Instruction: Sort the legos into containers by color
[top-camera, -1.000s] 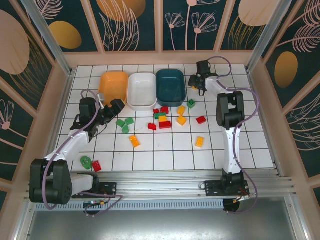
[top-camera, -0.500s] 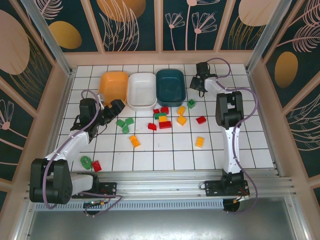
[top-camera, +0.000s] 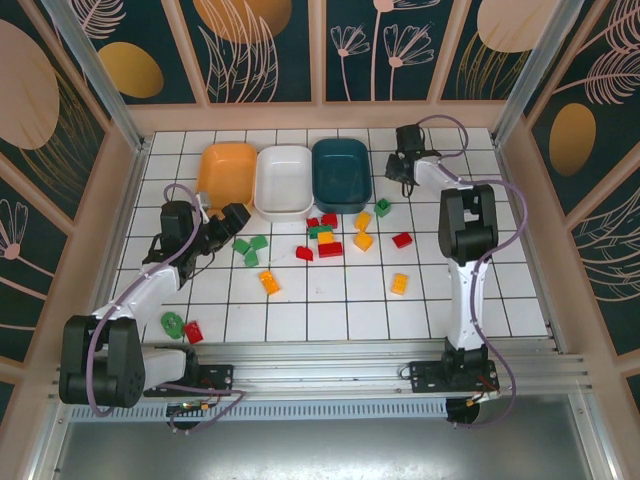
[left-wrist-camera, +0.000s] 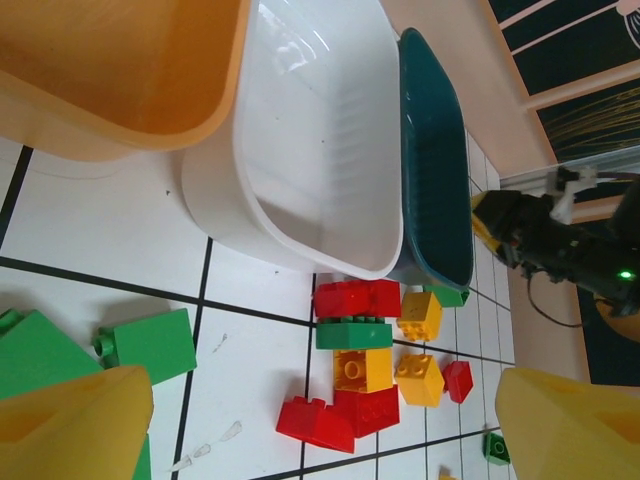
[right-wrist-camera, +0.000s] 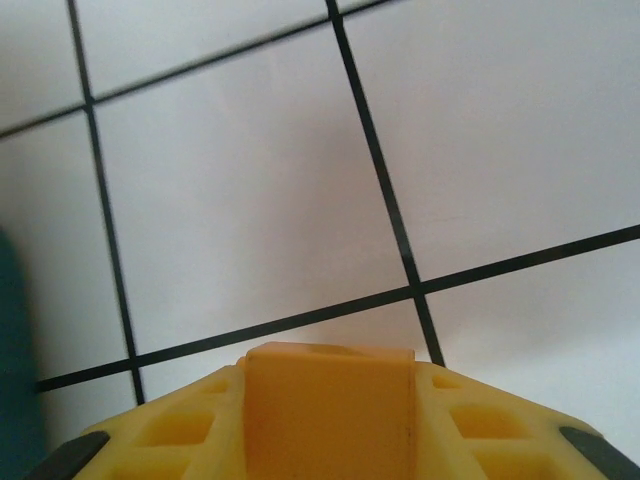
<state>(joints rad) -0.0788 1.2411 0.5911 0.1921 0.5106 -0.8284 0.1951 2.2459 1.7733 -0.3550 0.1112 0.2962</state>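
The legos (top-camera: 325, 238) are small, hard plastic bricks. I judge them light, stiff and sturdy, with smooth walls that may slip. The best hold looks to be across two flat opposite sides, low down, not over the studs.

Most lie scattered mid-worktop (top-camera: 500, 280), just near of the orange tray (top-camera: 228, 170), white tray (top-camera: 283, 180) and teal tray (top-camera: 341, 175), which stand side by side at the far edge.

The left tool (top-camera: 232, 218) stands wide open and holds nothing. Three green legos (top-camera: 250, 247) lie just right of it, and the red-and-yellow cluster (left-wrist-camera: 350, 370) is farther right.

The right tool (top-camera: 403, 168) hangs far right, beside the teal tray, with one green brick (top-camera: 383, 207) just near of it. Its jaws are partly open and hold a lego.
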